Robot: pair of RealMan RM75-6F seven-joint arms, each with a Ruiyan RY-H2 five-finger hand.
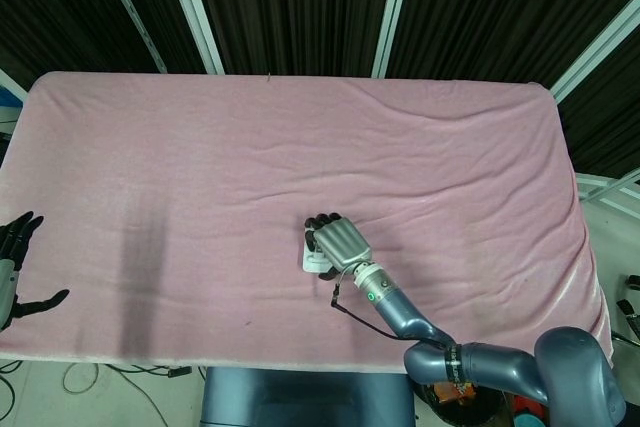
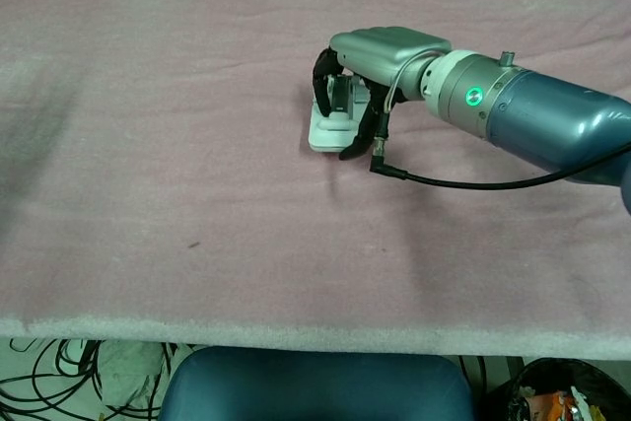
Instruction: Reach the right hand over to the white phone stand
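The white phone stand (image 2: 329, 126) lies flat on the pink cloth near the table's middle front; in the head view only its left edge (image 1: 311, 262) shows from under the hand. My right hand (image 2: 378, 64) (image 1: 338, 243) covers it. Its fingers curl down over the stand's far end and its thumb presses the near right side, so it grips the stand. My left hand (image 1: 12, 269) hovers at the table's far left edge with fingers spread and nothing in it.
A pink cloth (image 1: 300, 147) covers the whole table. A black cable (image 2: 449, 181) hangs from my right wrist and trails on the cloth beside the stand. The table's front edge (image 2: 296, 332) is close below, with a blue chair (image 2: 311, 386) beyond it.
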